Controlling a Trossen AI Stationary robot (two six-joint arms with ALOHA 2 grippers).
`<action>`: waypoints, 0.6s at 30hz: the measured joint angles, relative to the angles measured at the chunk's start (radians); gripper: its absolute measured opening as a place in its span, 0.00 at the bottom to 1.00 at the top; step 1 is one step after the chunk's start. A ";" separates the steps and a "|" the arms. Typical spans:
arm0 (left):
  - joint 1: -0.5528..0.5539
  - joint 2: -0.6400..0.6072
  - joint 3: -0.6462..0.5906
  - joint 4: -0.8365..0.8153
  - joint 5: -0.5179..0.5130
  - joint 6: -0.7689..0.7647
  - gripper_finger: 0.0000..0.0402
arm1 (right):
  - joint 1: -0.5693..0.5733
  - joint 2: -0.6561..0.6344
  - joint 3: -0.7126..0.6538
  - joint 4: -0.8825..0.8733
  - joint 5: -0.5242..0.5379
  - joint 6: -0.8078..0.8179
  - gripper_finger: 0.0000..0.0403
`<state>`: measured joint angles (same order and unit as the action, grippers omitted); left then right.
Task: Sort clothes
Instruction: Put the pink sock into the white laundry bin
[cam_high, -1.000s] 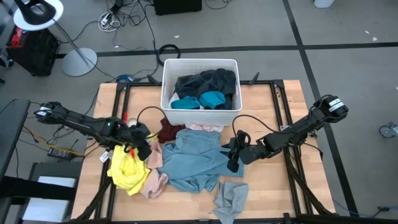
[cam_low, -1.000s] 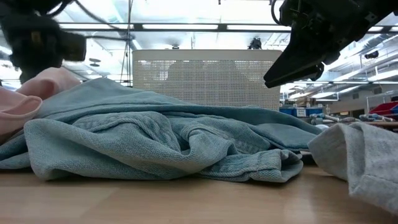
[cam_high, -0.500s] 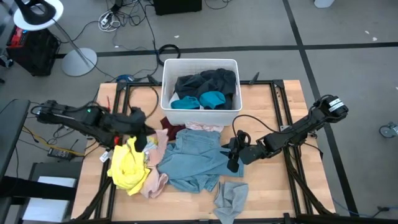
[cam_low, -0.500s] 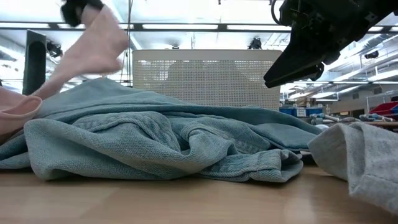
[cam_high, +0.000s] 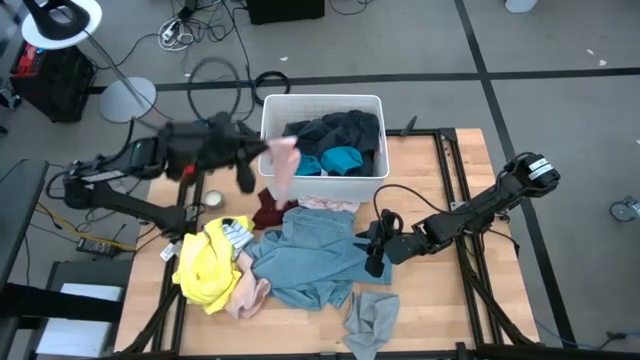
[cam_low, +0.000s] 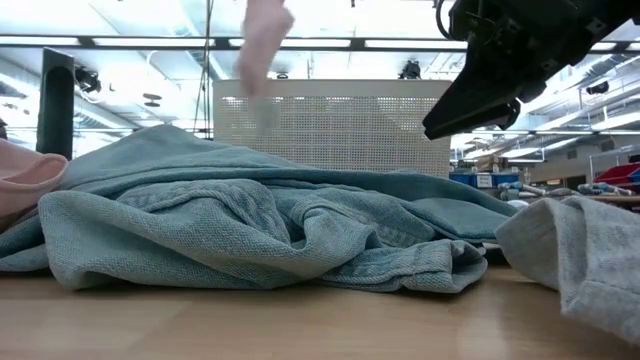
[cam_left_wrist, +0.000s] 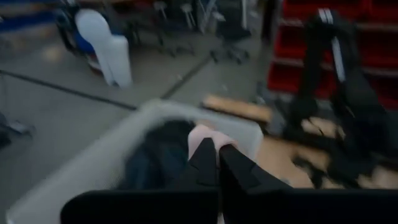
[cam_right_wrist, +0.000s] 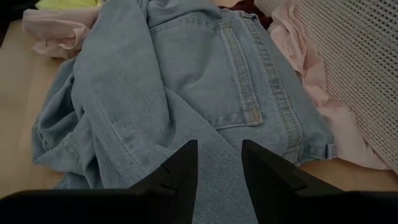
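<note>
My left gripper (cam_high: 258, 150) is raised beside the left rim of the white bin (cam_high: 322, 98), shut on a pale pink garment (cam_high: 283, 168) that also shows at the top of the low view (cam_low: 262, 40). On the table lie more clothes: a yellow piece (cam_high: 205, 265), a pink one (cam_high: 250, 296), light blue denim (cam_high: 315, 260), a maroon piece (cam_high: 268, 210) and a grey one (cam_high: 372, 318). My right gripper (cam_high: 372, 246) hovers open over the denim's right edge (cam_right_wrist: 186, 81), clear of it. My left gripper pinches the pink garment's upper end (cam_left_wrist: 200, 138) between its two fingers. The fingers come nearly level from the table's left side. The garment hangs slack below them (cam_high: 284, 180), lifted clear of the table, at the bin's left wall.
The bin holds dark garments (cam_high: 335, 130) and a teal one (cam_high: 325, 162). Another pale pink piece (cam_high: 325, 205) lies between the bin and the denim. A round white item (cam_high: 212, 198) sits on the table's left. Bare wood shows on the right half (cam_high: 450, 290).
My left gripper has risen from the pile beside the yellow piece and swung toward the far edge and the bin, tipping from downward to nearly level. The pink garment came up with it, lifted clear of the table, and now hangs at the bin's left rim.
</note>
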<state>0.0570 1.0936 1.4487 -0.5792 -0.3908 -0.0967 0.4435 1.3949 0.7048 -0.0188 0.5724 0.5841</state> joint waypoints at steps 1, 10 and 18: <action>0.025 0.026 0.034 0.025 0.009 0.022 0.00 | 0.000 0.000 0.000 0.001 0.000 0.000 0.31; 0.241 0.276 0.313 0.161 0.127 0.096 0.00 | 0.001 0.000 0.000 0.016 -0.018 0.000 0.31; 0.327 0.423 0.364 0.036 0.262 0.066 0.00 | 0.030 0.000 0.000 0.022 -0.021 0.000 0.31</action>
<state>0.3842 1.5168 1.8124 -0.5432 -0.1288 -0.0304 0.4740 1.3952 0.7044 0.0034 0.5512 0.5838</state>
